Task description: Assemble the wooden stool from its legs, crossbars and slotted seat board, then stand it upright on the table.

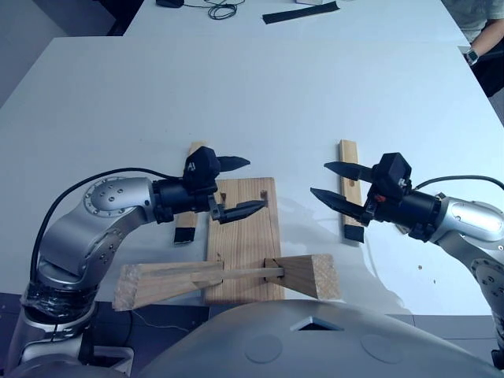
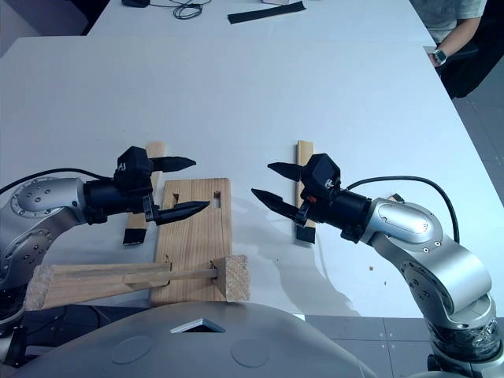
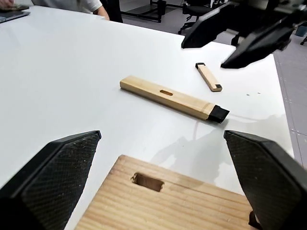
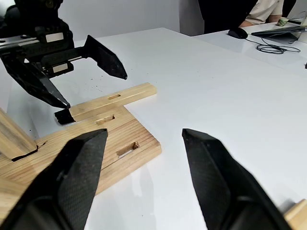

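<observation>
The slotted seat board [image 1: 240, 244] lies flat on the white table [image 1: 260, 87]. On its near end stand two legs [image 1: 165, 283] [image 1: 313, 276], joined by a thin crossbar [image 1: 252, 273]. One loose leg [image 1: 196, 148] with a black tip lies left of the board, partly hidden by my left gripper [image 1: 253, 185]. That gripper hovers open over the board's far left corner. Another loose leg [image 1: 350, 185] lies right of the board, and my right gripper [image 1: 319, 179] hangs open just left of it. The grippers face each other. In the left wrist view a short wooden piece [image 3: 208, 77] lies beyond that leg [image 3: 172, 98].
A black strip [image 1: 301, 13] and cables [image 1: 220, 9] lie on the far table. A person's arm [image 1: 482, 47] shows at the far right corner. Bare table stretches beyond the parts.
</observation>
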Robot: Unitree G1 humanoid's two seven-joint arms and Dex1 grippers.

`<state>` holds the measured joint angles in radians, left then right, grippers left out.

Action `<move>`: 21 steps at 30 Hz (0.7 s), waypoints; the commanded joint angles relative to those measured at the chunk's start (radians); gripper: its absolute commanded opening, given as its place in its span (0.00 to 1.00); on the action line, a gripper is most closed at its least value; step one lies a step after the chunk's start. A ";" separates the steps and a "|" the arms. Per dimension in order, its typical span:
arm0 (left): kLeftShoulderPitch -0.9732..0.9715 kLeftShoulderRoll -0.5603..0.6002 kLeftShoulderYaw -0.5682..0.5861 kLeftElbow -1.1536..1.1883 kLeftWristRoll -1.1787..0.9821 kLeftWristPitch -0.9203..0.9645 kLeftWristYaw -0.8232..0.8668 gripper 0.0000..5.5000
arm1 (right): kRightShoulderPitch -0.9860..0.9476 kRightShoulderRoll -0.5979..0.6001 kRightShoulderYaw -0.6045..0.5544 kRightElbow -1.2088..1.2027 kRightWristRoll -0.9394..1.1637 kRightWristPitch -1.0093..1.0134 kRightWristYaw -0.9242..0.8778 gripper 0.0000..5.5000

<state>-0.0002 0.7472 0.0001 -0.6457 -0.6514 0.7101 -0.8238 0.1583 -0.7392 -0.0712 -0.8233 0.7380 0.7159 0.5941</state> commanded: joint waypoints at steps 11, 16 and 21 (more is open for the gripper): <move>-0.068 0.128 -0.379 0.362 0.681 -0.595 -0.149 0.87 | -0.026 0.008 0.013 0.007 -0.046 -0.012 -0.020 0.52; -0.173 0.044 -0.438 0.482 0.751 -0.623 -0.132 0.87 | -0.039 0.021 0.029 -0.001 -0.051 -0.008 -0.034 0.52; -0.270 -0.050 -0.453 0.640 0.801 -0.623 -0.065 0.87 | -0.043 0.030 0.039 0.001 -0.062 -0.009 -0.049 0.52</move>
<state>-0.2610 0.7273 -0.4188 -0.1165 0.0695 0.0435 -0.9065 0.1255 -0.7105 -0.0394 -0.8168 0.6953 0.7077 0.5539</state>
